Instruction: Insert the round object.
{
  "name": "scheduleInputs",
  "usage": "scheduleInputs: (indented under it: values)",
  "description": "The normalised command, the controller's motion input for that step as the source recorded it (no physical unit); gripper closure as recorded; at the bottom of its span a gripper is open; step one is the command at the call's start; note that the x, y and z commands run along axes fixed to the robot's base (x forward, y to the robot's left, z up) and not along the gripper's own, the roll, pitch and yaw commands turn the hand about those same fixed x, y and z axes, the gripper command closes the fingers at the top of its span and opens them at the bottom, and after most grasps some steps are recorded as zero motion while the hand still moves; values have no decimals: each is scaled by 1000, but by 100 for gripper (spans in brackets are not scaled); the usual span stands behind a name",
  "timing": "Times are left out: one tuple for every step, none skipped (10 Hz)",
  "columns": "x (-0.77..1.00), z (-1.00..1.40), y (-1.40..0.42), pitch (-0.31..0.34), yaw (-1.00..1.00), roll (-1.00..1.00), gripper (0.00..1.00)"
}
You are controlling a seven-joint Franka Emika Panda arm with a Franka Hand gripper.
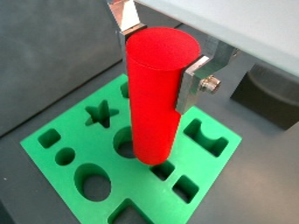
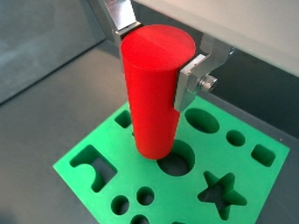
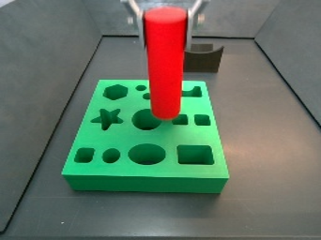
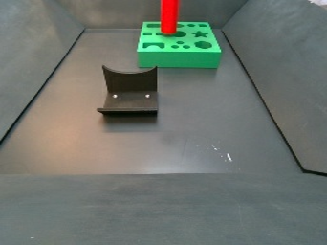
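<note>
Two fingers (image 1: pixel 187 83) clamping round object (image 1: pixel 156 92).

The end effector (image 1: pixel 160 54) has two flat silver metal fingers (image 1: pixel 195 80), thin plates with squared edges. In both wrist views one finger carries a round silver bolt head on its outer face (image 2: pixel 208 83). Above the fingers sits a pale grey body with a straight edge. In a side view only the fingers' silver tips show (image 3: pixel 164 11).

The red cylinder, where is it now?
The red cylinder stands upright in the gripper, its lower end at a round hole of the green block.
</note>
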Motion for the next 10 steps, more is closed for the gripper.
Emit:
scheduleInputs:
  values:
    - [0, -389, -57, 0, -23, 20, 100]
    - [0, -297, -49, 0, -11, 3, 100]
    - [-31, -226, -46, 0, -3, 0, 100]
    - [-206, -229, -26, 0, -29, 7, 100]
    - [-300, -183, -3, 0, -46, 1, 100]
    - [-323, -163, 0, 0, -37, 0, 100]
    - [-383, -149, 0, -14, -29, 0, 100]
    - [-334, -186, 0, -46, -9, 0, 100]
    - [-126, -251, -23, -27, 0, -9, 100]
    - [-57, -254, -66, -23, 0, -20, 100]
